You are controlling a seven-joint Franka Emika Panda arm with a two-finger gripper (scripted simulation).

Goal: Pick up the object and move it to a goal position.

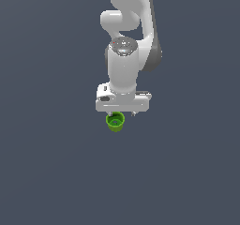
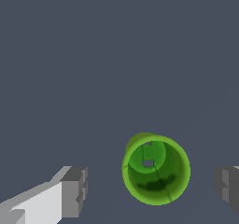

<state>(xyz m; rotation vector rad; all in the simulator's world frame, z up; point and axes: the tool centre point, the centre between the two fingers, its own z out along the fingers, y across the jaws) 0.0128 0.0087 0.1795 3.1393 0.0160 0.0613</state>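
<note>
- The claw (image 2: 151,185) is spread wide, gripping nothing.
- The green cup (image 2: 156,169) stands upright below its fingers (image 2: 74,192), touching neither, nearer the far finger.

one green cup (image 1: 115,121), one claw (image 1: 123,113), one arm (image 1: 125,55)

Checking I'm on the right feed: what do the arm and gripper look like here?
The arm is glossy white with rounded, bulbous links and a dark grey section along one side. A silver-grey round cap with small red marks tops the wrist joint. The gripper has a boxy white body, and the wrist view shows white fingers ending in blocky grey pads. No cables or lettering show.
</note>
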